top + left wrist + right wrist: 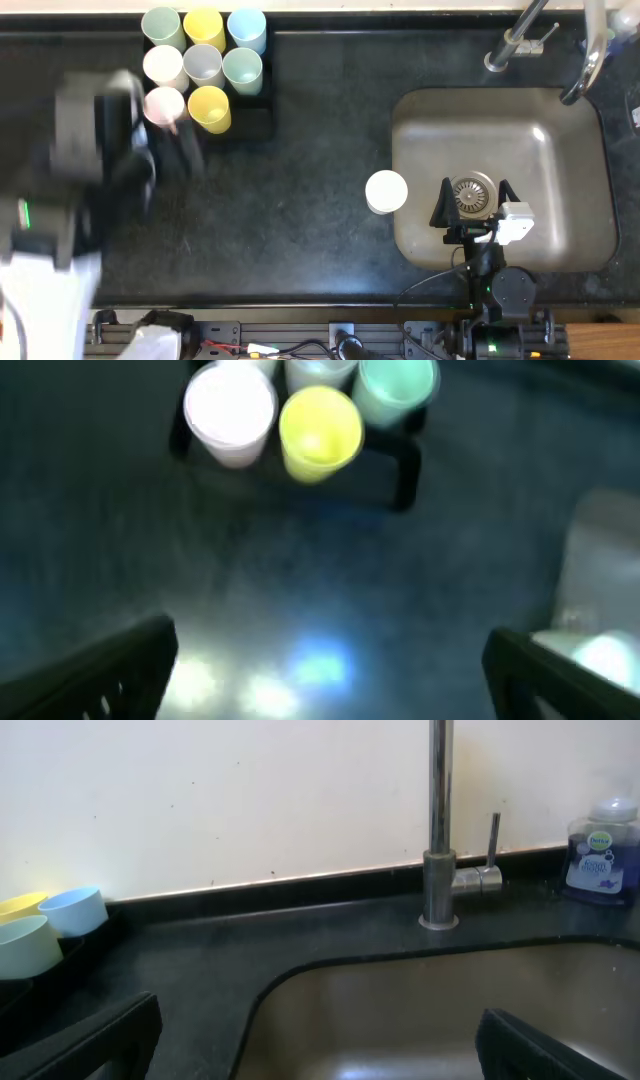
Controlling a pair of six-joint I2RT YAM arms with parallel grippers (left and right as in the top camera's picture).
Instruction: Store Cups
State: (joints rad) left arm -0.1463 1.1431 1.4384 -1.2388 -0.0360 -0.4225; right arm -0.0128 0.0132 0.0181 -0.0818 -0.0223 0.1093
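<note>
Altogether the counter (300, 230) carries one sink (560, 140), one black tray (256, 120) and nine cups, with two grippers hanging over it. Eight of the cups stand upright in the tray, which sits well apart from the sink, to its left in the top view and back by the wall. They make three rows. The row at the wall holds a green cup (162, 25), a yellow cup (204, 27) and a blue cup (247, 27). In the middle row are a white cup (164, 65), a grey cup (203, 63) and a mint cup (242, 68). The front row has a pink cup (165, 103) and a second yellow cup (209, 108). The ninth cup (386, 191), also white, stands upright on bare counter just beside the sink's left rim. All nine are plain, smooth tumblers of like shape, mouths up.

The left gripper (330, 638) hangs over bare counter in front of the tray's front row, far from the sink, its fingers spread wide with nothing between them. The right gripper (472, 200) hangs within the sink's outline, over the drain (472, 192), fingers likewise wide and empty. A faucet (520, 40) rises from the counter at the sink's back rim, and a soap bottle (601, 847) of blue liquid stands by the wall behind the sink, to the faucet's right in the right wrist view.
</note>
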